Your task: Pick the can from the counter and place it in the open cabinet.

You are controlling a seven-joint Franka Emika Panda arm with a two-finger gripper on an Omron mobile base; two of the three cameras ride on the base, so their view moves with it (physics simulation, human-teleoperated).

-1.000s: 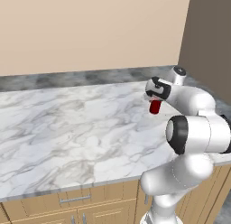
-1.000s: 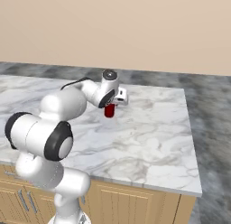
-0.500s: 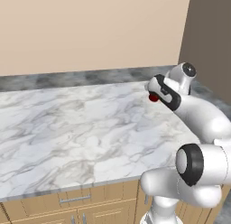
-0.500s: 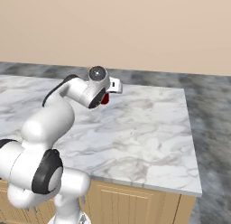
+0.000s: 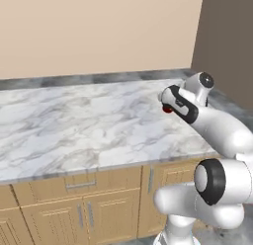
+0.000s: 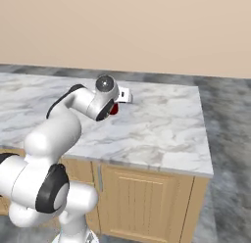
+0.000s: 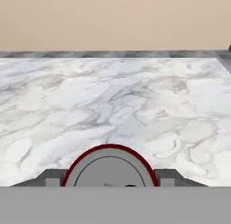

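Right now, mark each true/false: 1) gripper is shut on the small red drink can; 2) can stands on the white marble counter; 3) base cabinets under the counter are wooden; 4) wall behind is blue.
1) True: the gripper is shut on the small red drink can.
2) False: the can hangs in the gripper above the white marble counter.
3) True: the base cabinets are tan wood.
4) False: the wall is beige.

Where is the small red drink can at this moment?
The small red drink can is held in the gripper above the right part of the white marble counter; the hand view shows its silvery top at bottom centre.
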